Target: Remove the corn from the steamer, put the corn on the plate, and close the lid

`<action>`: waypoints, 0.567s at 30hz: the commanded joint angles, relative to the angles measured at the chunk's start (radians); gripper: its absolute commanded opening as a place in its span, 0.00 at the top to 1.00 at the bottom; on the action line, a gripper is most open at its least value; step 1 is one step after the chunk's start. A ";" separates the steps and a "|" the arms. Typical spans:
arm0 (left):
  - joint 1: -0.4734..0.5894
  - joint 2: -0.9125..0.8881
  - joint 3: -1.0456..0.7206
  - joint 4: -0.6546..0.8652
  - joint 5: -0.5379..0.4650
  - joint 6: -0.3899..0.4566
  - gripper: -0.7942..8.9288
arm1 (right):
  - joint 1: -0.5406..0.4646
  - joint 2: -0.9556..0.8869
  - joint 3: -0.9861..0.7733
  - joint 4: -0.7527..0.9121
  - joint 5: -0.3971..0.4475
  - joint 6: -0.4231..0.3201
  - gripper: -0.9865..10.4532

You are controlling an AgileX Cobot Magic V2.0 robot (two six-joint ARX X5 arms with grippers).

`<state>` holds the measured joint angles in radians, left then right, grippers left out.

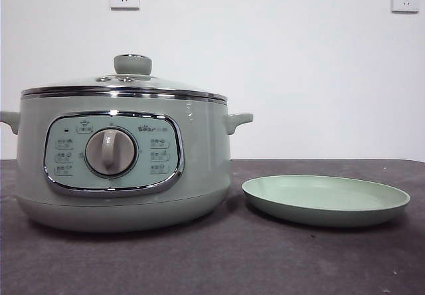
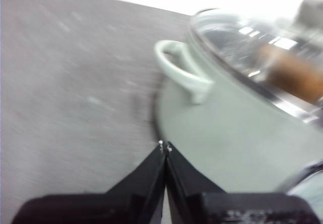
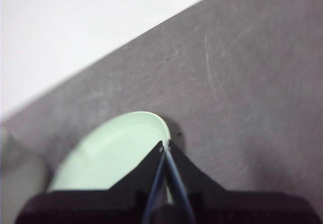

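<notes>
Steamer [image 1: 123, 169]: on surface [image 1: 219, 262], lid [image 1: 126, 86] seated. Corn [image 2: 292, 75]: inside, under the glass. Plate [image 1: 325, 200]: beside it, bare. Left end effector [image 2: 165, 147], right end effector [image 3: 165, 146]: jaws together, holding nothing. Step: part jaws, centre on knob [image 1: 132, 64], lift straight.

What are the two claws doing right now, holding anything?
Left gripper: fingers closed, holding nothing, beside the steamer.
Right gripper: fingers closed, holding nothing, away from the plate.
</notes>
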<state>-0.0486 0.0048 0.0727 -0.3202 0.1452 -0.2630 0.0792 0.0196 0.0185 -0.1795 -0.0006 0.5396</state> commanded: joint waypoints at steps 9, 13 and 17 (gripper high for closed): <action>0.003 -0.003 0.032 0.071 0.043 -0.156 0.93 | 0.001 0.009 0.013 0.011 -0.109 0.112 0.92; 0.003 0.008 0.101 0.051 0.044 -0.152 0.93 | 0.002 0.053 0.095 -0.028 -0.109 0.066 0.92; 0.002 0.071 0.195 0.030 0.052 -0.131 0.93 | 0.002 0.140 0.224 -0.075 -0.109 -0.031 0.92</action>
<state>-0.0486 0.0616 0.2565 -0.2871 0.1928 -0.4110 0.0792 0.1467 0.2172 -0.2565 -0.1085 0.5694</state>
